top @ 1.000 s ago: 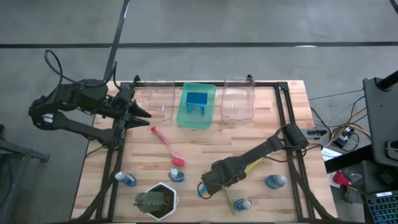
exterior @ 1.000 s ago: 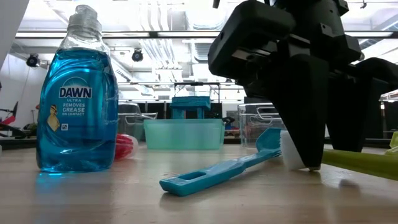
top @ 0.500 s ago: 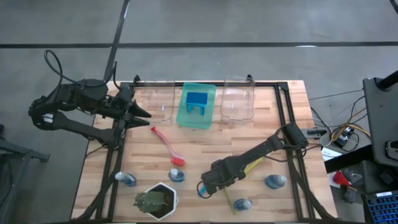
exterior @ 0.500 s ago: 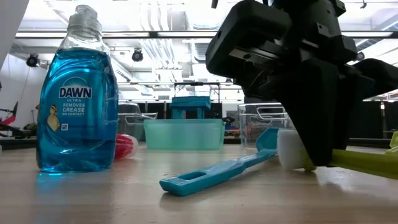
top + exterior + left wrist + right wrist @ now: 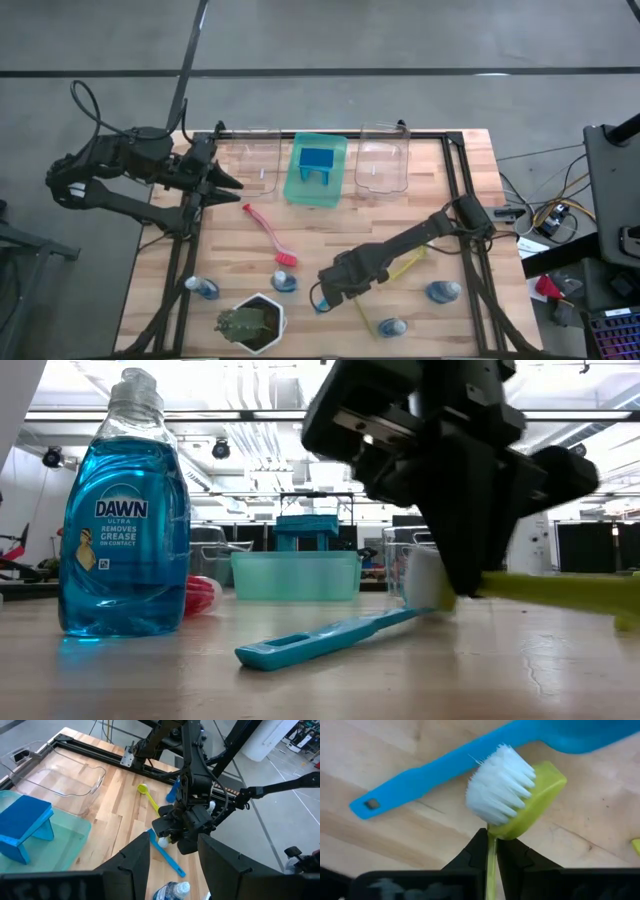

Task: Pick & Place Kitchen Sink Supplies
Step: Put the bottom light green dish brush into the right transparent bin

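Our right gripper (image 5: 491, 851) is shut tight on the thin neck of the yellow-green brush (image 5: 530, 802), just behind its white bristles. In the low view the brush head hangs a little above the table (image 5: 420, 210), so we think we have just picked it up. The blue spoon (image 5: 320, 640) lies flat on the wood right under it, very close to the bristles. Our left gripper (image 5: 172, 857) waits near the far left corner of the table with its fingers apart, and it holds nothing. The red brush (image 5: 268, 233) lies near the middle of the table, and a blue bottle (image 5: 122, 520) stands close to the low camera. A blue stand (image 5: 317, 162) sits in the green tray (image 5: 296, 190), with a clear bin (image 5: 382, 180) on its right. What could go wrong now? We hold the brush at one end only, and its long handle sticks far out. The handle is thin and smooth, so it could turn or slide in our fingers when we move. The bristles could also bump the blue spoon and push it away. The hanging end of the handle could hit a bottle or catch on a bin wall if we carry it too low.
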